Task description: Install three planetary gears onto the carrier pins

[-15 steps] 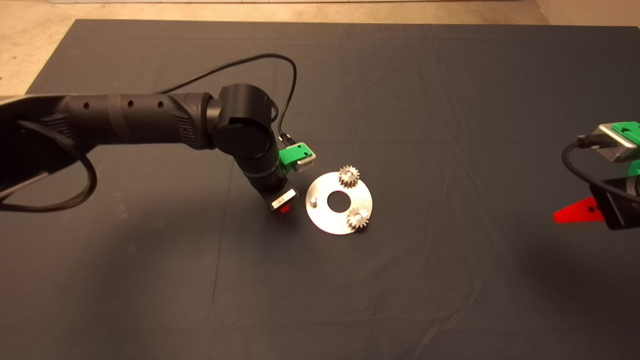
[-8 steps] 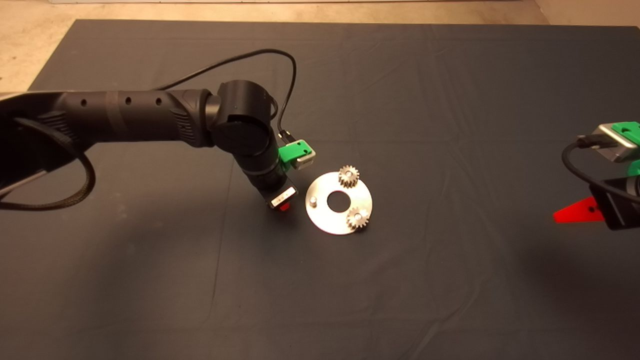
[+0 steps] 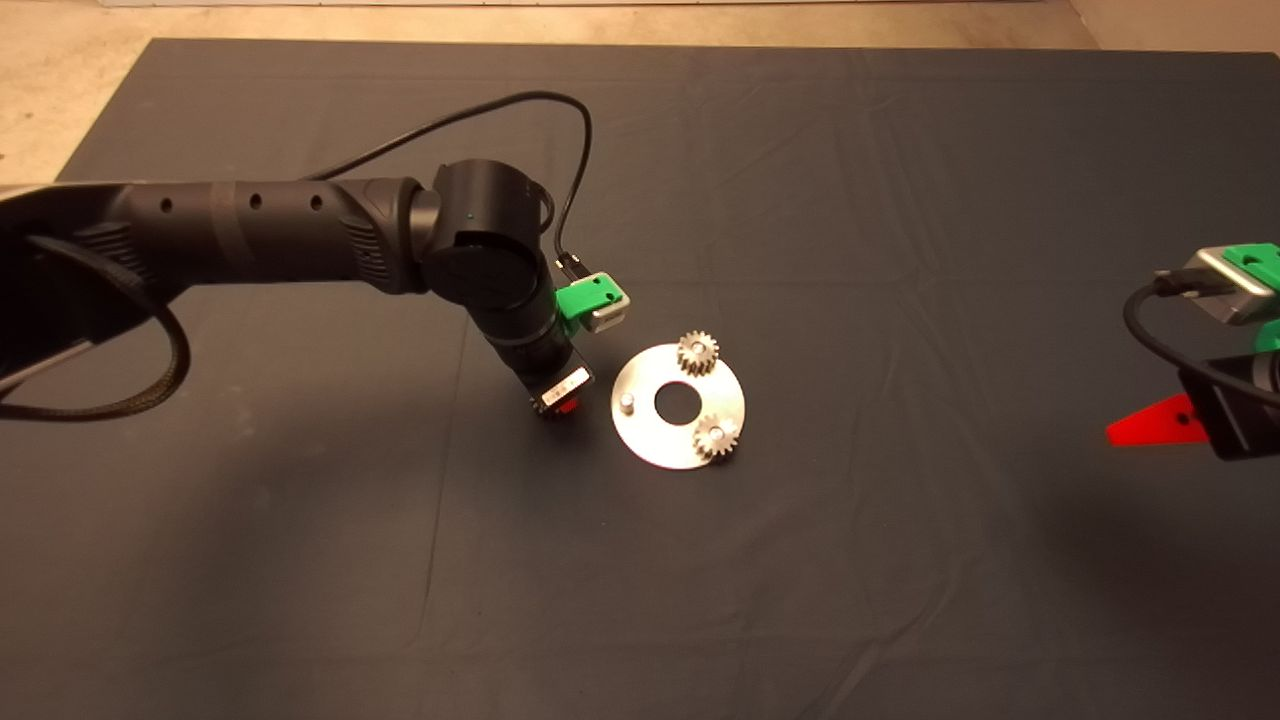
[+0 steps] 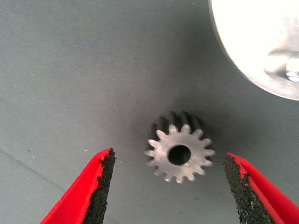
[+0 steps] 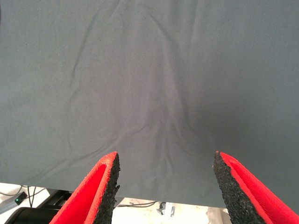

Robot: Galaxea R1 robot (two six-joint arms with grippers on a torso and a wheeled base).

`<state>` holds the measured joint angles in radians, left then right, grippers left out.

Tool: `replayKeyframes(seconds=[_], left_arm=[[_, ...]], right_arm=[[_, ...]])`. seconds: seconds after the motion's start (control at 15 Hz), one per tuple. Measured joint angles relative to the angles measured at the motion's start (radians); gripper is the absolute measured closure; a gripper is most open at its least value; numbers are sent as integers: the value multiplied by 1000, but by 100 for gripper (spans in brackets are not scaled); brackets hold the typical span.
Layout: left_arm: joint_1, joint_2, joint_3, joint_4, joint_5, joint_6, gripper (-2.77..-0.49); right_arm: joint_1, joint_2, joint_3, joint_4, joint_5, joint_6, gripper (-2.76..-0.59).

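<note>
A dark mat [image 3: 900, 250] covers the table, creased in long folds, with bare pale floor [image 3: 60, 90] showing past its far left corner. The left arm [image 3: 300, 235] reaches in across the mat, a black cable [image 3: 520, 110] looping above its wrist. It blocks the head view of the mat just left of the disc [image 3: 650, 440].

The disc is flat, round and silver with a large centre hole. Two small toothed gears sit on its pins: one at the far edge [image 3: 697, 352], one at the near right edge [image 3: 716, 436]. The third pin [image 3: 626, 403] stands bare on the disc's left side. The third gear [image 4: 179, 153] lies flat on the mat just beside the disc's rim, apart from it, its centre hole facing up.

The left hand [image 4: 170, 186] hangs over that loose gear with its fingers spread wide, one on each side, touching nothing. The right hand [image 5: 166, 186] waits at the mat's right edge, fingers apart and empty, over bare cloth.

Open mat lies on every side of the disc, widest toward the near edge and the right.
</note>
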<state>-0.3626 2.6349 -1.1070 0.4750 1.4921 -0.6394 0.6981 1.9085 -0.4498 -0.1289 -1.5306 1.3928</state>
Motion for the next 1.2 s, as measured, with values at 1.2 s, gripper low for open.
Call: replayKeyframes(seconds=[1.2], left_arm=[[46, -3, -6, 38, -7, 2, -164]], right_arm=[[0, 0, 0, 0, 0, 0, -147]])
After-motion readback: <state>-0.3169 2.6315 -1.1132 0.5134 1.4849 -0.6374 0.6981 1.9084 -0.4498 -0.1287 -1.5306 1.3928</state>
